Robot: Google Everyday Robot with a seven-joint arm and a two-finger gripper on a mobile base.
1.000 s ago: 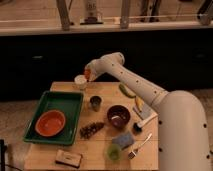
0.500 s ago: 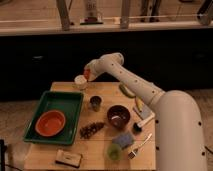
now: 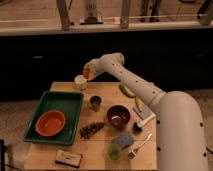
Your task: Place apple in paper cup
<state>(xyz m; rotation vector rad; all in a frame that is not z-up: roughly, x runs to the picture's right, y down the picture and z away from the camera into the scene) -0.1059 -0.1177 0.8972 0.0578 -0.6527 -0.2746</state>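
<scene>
The paper cup [image 3: 80, 82] is small and white and stands at the far left corner of the wooden table [image 3: 100, 150]. The apple [image 3: 86, 73] is a small red-orange fruit held in my gripper [image 3: 87, 73], just above and to the right of the cup's rim. The white arm reaches from the right across the table's far edge to that corner. The gripper is shut on the apple.
A green tray [image 3: 47, 102] holds a shallow orange bowl [image 3: 49, 123] at left. A dark metallic cup [image 3: 95, 103], a dark bowl [image 3: 118, 116], a translucent green cup [image 3: 114, 152], a blue sponge [image 3: 122, 140], a fork [image 3: 140, 145], a brown bar [image 3: 68, 158] and dark bits [image 3: 91, 130] lie about.
The gripper with the apple has shifted slightly toward the paper cup; otherwise the scene is the same.
</scene>
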